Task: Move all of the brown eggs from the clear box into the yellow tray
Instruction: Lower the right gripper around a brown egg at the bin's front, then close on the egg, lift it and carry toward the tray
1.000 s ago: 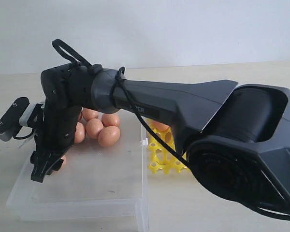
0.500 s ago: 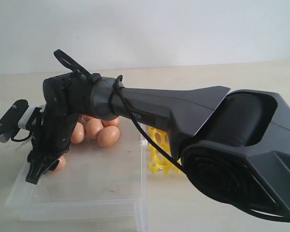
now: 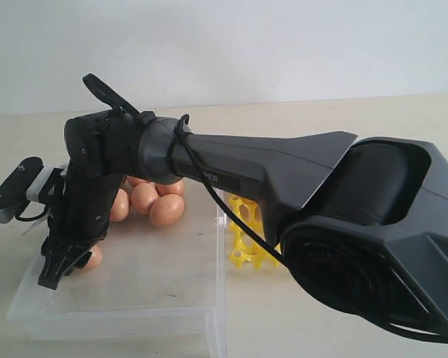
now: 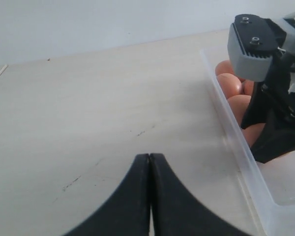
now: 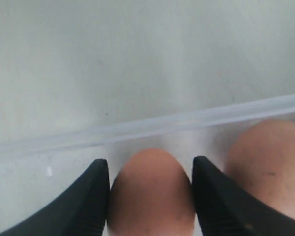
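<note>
In the exterior view my right arm reaches across to the left end of the clear box (image 3: 134, 294). There my right gripper (image 3: 60, 270) points down, shut on a brown egg (image 3: 92, 259) by the box's left wall. The right wrist view shows that egg (image 5: 151, 194) filling the gap between both fingers (image 5: 88, 196), with another brown egg (image 5: 268, 164) beside it and the box wall (image 5: 187, 120) just beyond. Several more brown eggs (image 3: 145, 198) lie clustered at the back of the box. The yellow tray (image 3: 246, 250) shows partly behind the arm. My left gripper (image 4: 150, 157) is shut and empty over bare table.
The bulky right arm (image 3: 284, 171) hides most of the yellow tray and the table's right part. In the left wrist view, the box wall (image 4: 231, 142) and the right arm's wrist camera (image 4: 250, 46) stand close by. A pale wall runs behind the table.
My right gripper has dropped a little lower and leftward in the box, and its fingers have drawn in against the egg. The left gripper has stayed put.
</note>
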You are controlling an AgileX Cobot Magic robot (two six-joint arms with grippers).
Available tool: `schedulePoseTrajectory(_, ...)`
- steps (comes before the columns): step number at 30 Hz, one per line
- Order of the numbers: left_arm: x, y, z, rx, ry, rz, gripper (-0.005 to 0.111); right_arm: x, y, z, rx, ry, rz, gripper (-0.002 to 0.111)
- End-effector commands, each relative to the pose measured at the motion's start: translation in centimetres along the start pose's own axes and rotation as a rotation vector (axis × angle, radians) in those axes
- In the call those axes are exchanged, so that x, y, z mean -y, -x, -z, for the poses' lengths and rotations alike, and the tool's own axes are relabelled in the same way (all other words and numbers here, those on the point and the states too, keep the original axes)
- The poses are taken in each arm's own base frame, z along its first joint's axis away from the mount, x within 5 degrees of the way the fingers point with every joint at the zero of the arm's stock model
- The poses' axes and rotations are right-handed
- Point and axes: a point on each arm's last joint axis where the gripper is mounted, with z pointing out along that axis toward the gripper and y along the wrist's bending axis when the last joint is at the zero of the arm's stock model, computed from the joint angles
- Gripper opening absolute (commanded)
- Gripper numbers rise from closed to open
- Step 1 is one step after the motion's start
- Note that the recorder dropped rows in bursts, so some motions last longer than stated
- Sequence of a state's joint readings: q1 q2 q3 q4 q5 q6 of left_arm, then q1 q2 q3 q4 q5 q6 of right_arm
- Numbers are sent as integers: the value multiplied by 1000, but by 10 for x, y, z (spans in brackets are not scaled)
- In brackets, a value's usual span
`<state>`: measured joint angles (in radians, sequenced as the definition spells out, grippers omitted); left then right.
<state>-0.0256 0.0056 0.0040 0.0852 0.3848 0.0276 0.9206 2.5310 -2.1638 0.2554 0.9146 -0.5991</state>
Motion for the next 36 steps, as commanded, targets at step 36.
schedulePoseTrajectory(36, 0, 2, 1, 16, -6, 7, 0, -3, -172, 199, 782, -782, -502, 0)
